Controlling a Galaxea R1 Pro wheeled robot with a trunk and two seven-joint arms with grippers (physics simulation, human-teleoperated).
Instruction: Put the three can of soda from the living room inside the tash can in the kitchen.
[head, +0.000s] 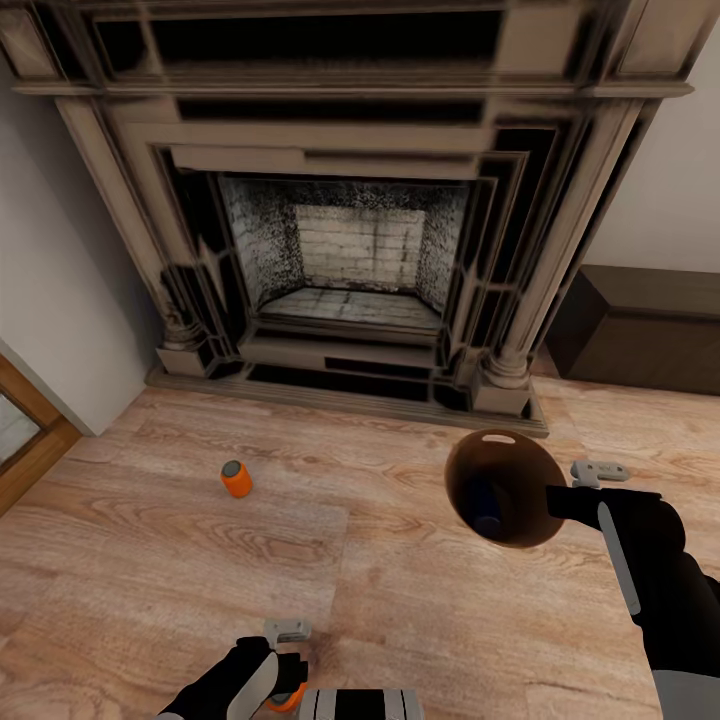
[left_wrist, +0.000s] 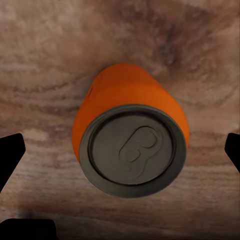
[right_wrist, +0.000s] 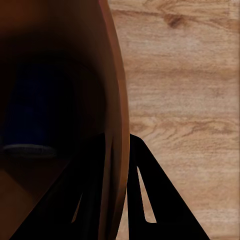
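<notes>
While we face the fireplace (head: 345, 250), our right gripper (head: 553, 500) pinches the trash can (head: 505, 487) rim, blue can (head: 489, 510) inside; one orange can (head: 236, 478) stands apart. At our left wrist, spread fingers (left_wrist: 11, 152) flank another orange can (left_wrist: 131, 136). At our right wrist, fingers (right_wrist: 150, 200) clamp the rim.

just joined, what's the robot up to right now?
Collecting soda cans in front of the fireplace. The right gripper holds the copper-brown trash can by its rim, off the floor, with a blue can already inside. The left gripper is open around an orange can standing on the wood floor. Another orange can waits nearer the hearth.
</notes>
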